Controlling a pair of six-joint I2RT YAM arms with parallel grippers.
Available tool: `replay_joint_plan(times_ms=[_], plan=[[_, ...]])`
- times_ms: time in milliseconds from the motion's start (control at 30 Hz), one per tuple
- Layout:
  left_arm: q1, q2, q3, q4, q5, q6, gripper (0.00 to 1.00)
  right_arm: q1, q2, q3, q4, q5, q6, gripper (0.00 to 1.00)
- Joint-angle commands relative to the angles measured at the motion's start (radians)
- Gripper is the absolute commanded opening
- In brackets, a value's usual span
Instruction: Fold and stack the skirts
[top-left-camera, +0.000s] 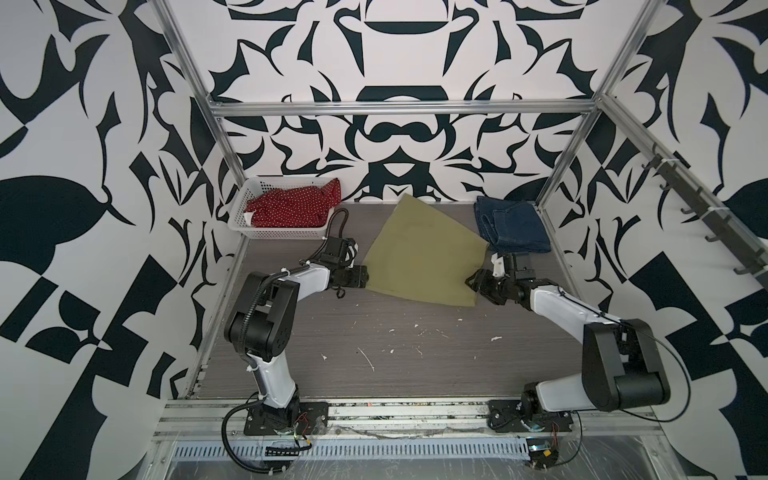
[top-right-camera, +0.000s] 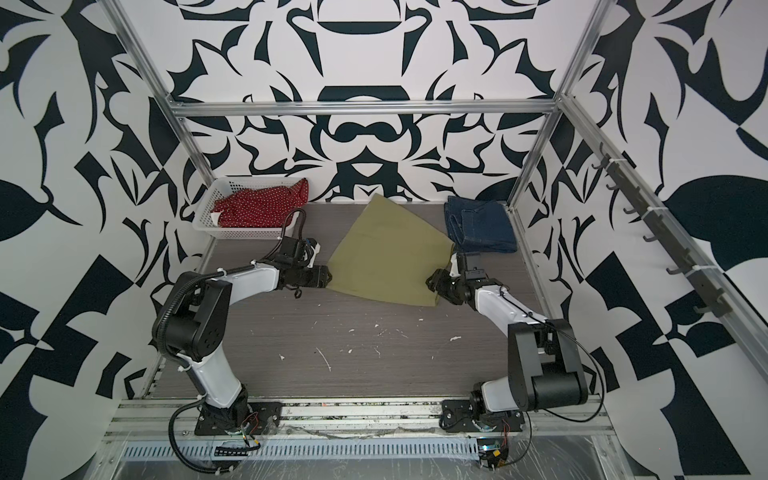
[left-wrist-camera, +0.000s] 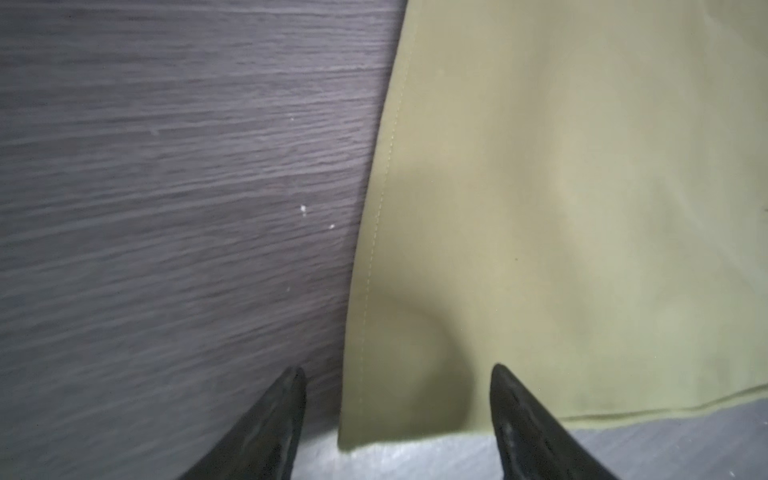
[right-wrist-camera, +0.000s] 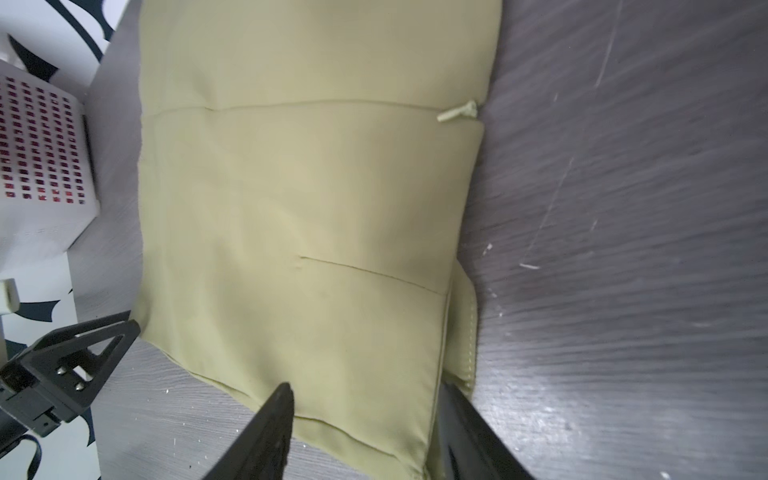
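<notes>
white perforated plastic formed the basket (top-left-camera: 282, 233) at the far left of the grey wood-grain table (top-left-camera: 395, 353), and the red polka-dot skirt (top-left-camera: 291, 208) lay crumpled inside it, one fold draped over the basket's right rim.

just right of the basket, the left gripper (top-left-camera: 367, 277) sat low at the left corner of the olive-green skirt's (top-left-camera: 424, 253) hem. in the left wrist view its two black tapered fingers (left-wrist-camera: 286, 407) stood apart – one over bare table, the other over cloth – with the stitched side edge lying flat between them and nothing pinched.

the olive-green skirt was spread smooth across the middle of the table in both top views, a plain matte trapezoid, narrow end toward the back wall and wide hem nearer the arms, set at a slant.

at its right hem corner the right gripper (top-left-camera: 473, 283) also had its jaws parted; the right wrist view showed the pointed fingers straddling that corner, where a doubled edge with a line of stitching stuck out – no cloth clamped.

furthest right, the dark blue denim skirt (top-left-camera: 515, 226) lay folded into a thick rectangle against the frame post, its near left corner beside the olive cloth.
</notes>
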Motion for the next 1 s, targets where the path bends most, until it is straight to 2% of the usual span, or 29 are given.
replay_joint_plan(times_ms=[0,33,100,167,300,433,700,967], plan=[[0.005,0.038,0.053,-0.027,0.025,0.001,0.48,0.001,0.019,-0.010,0.057,-0.043,0.018,0.55],[0.005,0.040,0.056,-0.032,0.025,0.002,0.43,0.001,0.028,-0.011,0.062,-0.053,0.021,0.53],[0.005,0.032,0.053,-0.034,0.017,0.003,0.24,0.000,0.037,-0.011,0.061,-0.057,0.023,0.51],[0.005,0.017,0.048,-0.039,0.002,0.004,0.16,0.001,0.040,-0.016,0.071,-0.065,0.026,0.47],[0.006,-0.012,0.040,-0.045,-0.017,0.006,0.00,0.001,0.026,-0.026,0.066,-0.065,0.026,0.45],[0.006,-0.036,0.029,-0.035,-0.023,0.000,0.00,-0.003,0.003,-0.031,0.052,-0.040,0.015,0.37],[0.008,-0.161,-0.014,-0.024,-0.042,-0.023,0.00,-0.046,-0.064,-0.039,0.019,0.010,0.001,0.46],[0.008,-0.200,-0.080,-0.012,-0.061,-0.039,0.00,-0.033,0.075,-0.012,0.099,-0.112,0.009,0.41]])
